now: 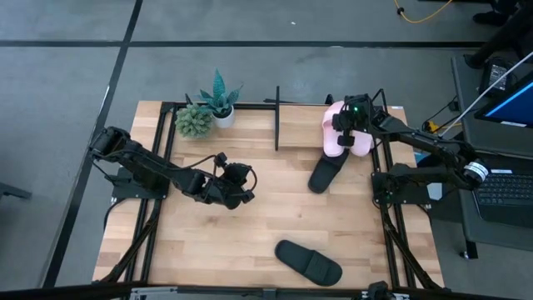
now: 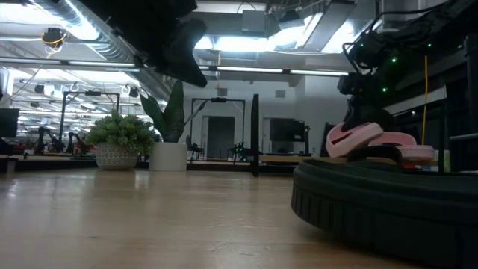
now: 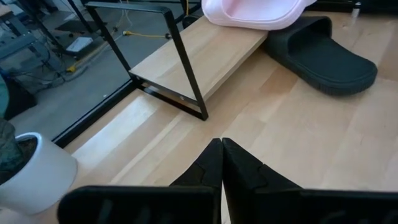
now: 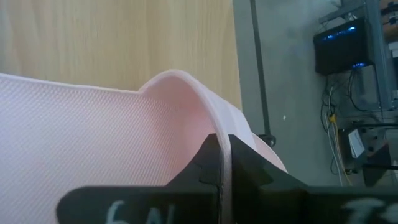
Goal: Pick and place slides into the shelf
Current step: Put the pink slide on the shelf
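Two pale pink slides [image 1: 337,137] [image 1: 364,143] are at the right end of the shelf [image 1: 300,133], a light wood board with thin black rods. My right gripper [image 1: 348,125] is over them, shut on the left one [image 4: 93,137]. One black slide [image 1: 325,175] lies on the table, one end against the shelf's near edge [image 3: 236,62]. The other black slide [image 1: 308,262] lies flat near the table's near edge and fills the low view's foreground [image 2: 381,205]. My left gripper [image 1: 237,190] is shut on nothing, above the table's middle [image 3: 221,155]. My right gripper pinches the pink slide's thin curved strap edge [image 4: 214,124] between its two fingers [image 4: 245,165], coming from above. In the low view the slide [image 2: 355,138] sits tilted below the gripper. Whether its underside rests on the shelf board, I cannot tell.
Two potted plants [image 1: 196,121] [image 1: 221,100] stand at the table's far edge, left of the shelf. A black upright rod [image 1: 276,117] marks the shelf's left end. Black arm frames run along both table sides [image 1: 158,208] [image 1: 387,217]. Bare wood lies between the left gripper and the near black slide.
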